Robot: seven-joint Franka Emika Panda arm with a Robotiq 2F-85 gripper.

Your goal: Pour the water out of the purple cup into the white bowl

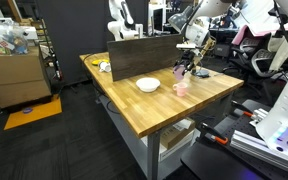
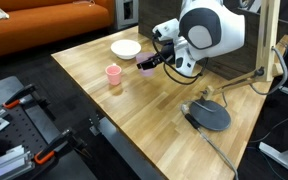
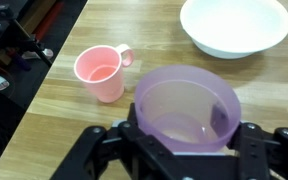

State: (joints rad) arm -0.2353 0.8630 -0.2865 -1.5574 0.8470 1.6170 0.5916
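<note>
My gripper (image 3: 184, 140) is shut on the purple cup (image 3: 184, 105), a lilac cup that fills the lower middle of the wrist view, upright, with a little water glinting at its bottom. The black fingers (image 3: 254, 145) press its sides. The white bowl (image 3: 234, 25) lies on the wood at the top right of that view, a short way beyond the cup. In both exterior views the gripper (image 2: 152, 62) holds the cup (image 2: 146, 68) just above the table, near the white bowl (image 2: 125, 48) and the pink cup. The bowl (image 1: 148, 85) and held cup (image 1: 182, 72) look small there.
A pink cup (image 3: 99, 72) with a small handle stands upright on the table, left of the held cup; the pink cup (image 2: 113, 75) also shows in both exterior views (image 1: 181, 88). A dark board (image 1: 144, 55) stands on the table. A grey round pad (image 2: 209, 117) with a cable lies nearby.
</note>
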